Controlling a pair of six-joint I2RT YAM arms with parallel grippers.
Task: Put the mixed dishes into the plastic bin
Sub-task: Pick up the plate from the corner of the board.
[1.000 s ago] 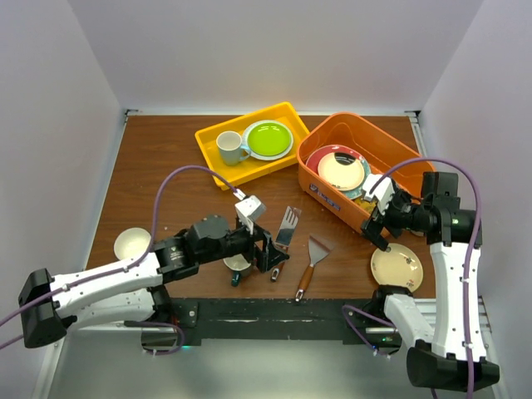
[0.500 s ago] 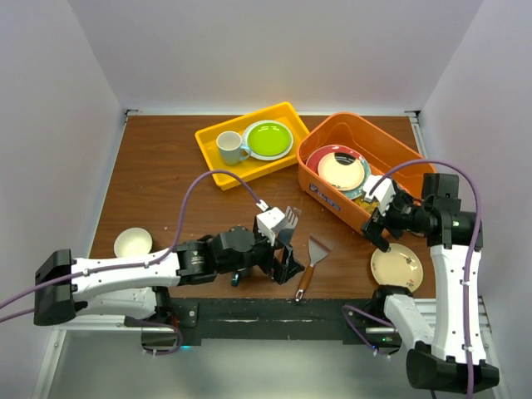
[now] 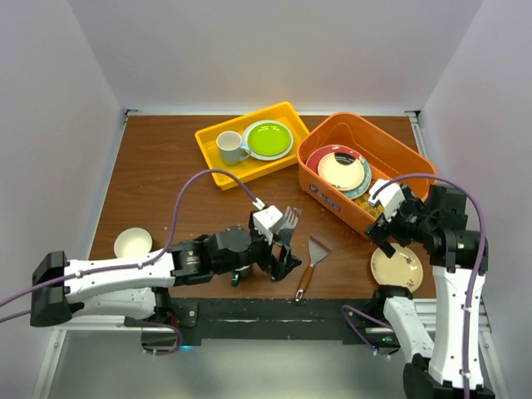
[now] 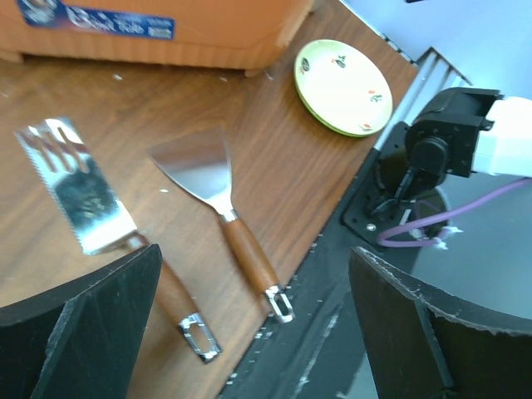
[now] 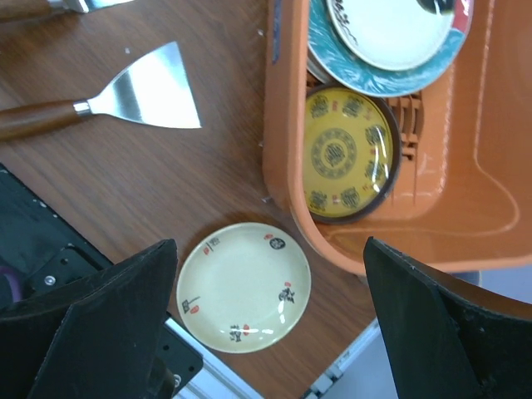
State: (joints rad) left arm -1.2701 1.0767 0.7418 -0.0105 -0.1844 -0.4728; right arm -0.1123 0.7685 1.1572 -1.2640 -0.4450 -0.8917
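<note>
The orange plastic bin (image 3: 391, 150) stands at the back right and holds a red-rimmed plate with a cream plate on it (image 3: 337, 170) and a yellow patterned plate (image 5: 347, 154). A cream plate (image 3: 396, 266) lies on the table in front of the bin, below my right gripper (image 3: 378, 226), which is open and empty; it also shows in the right wrist view (image 5: 243, 287). My left gripper (image 3: 283, 253) is open and empty over the spatula handles. The dark-teal mug (image 3: 239, 268) is mostly hidden under the left arm. A small white bowl (image 3: 133, 243) sits at the near left.
A yellow tray (image 3: 212, 162) at the back holds a lime green plate (image 3: 268, 139) and a white mug (image 3: 230, 148). A slotted spatula (image 4: 75, 195) and a flat spatula (image 4: 204, 170) lie side by side near the table's front edge (image 4: 332, 216).
My left arm swung right, from over the dark-teal mug to over the spatula handles, then eased back a little. My right wrist shifted slightly right and nearer. Both grippers stayed open.
</note>
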